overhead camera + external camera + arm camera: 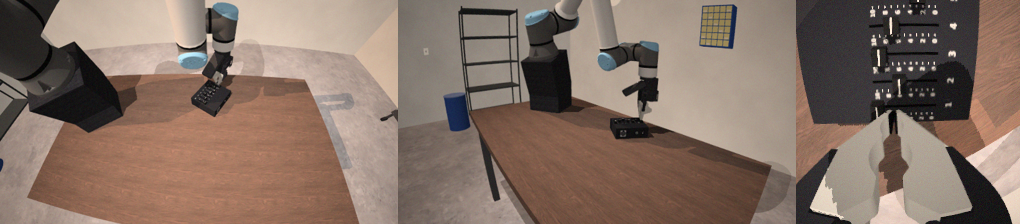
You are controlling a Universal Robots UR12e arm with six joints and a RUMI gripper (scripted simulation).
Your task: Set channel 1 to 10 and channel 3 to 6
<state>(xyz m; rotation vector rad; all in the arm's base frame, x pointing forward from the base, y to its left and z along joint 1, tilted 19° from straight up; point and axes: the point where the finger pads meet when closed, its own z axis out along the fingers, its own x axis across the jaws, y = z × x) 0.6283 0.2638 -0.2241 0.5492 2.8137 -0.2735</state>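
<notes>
A lighting desk (211,97) sits on a table (193,162), toward its far edge and well apart from the arm's base block (78,90), which stands on the table's far left corner in the top view. The gripper (218,79) hangs directly over the desk's far end, fingers pressed together with nothing between them. In the wrist view the gripper (892,116) tips sit at the near edge of the desk (841,60), level with the row numbered one; rows two, three and four lie beyond it in turn. In the exterior view a shelf rack (489,56) stands on the floor behind the table's left end, with a barrel (456,111) just beside it. A grid panel (718,26) hangs on the wall behind the table, right of the arm.
</notes>
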